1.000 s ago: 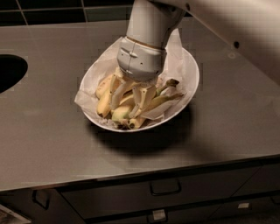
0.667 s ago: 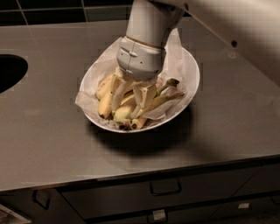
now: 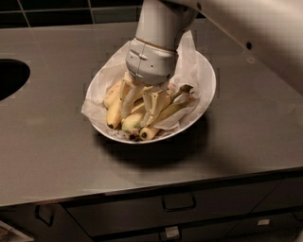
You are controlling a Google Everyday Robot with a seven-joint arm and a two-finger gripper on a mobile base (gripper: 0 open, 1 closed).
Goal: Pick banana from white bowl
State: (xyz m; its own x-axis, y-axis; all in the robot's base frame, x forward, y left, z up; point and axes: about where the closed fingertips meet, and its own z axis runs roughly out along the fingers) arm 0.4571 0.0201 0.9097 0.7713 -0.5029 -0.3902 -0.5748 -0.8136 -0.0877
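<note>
A grey countertop [image 3: 57, 142] has a dark round cutout [image 3: 12, 78] at left, drawers [image 3: 179, 204] below, dark tiles [image 3: 57, 9] behind.

A grey countertop [image 3: 57, 160] with a dark round cut-out [image 3: 10, 78] at its left edge carries one white bowl [image 3: 209, 90], the gripper [image 3: 139, 111] down inside it.

Your bowl [image 3: 208, 94] sits mid-counter [image 3: 57, 156], with the sink cutout [image 3: 12, 78] well apart at the left edge and drawers [image 3: 180, 203] below the front edge. Paper [image 3: 189, 61] lines the bowl. Bananas [image 3: 113, 111] lie on it, left of centre. The banana [image 3: 131, 122] lies at the front of the pile. Your gripper [image 3: 138, 106] is down in the bowl, among the pile, just behind that banana.
</note>
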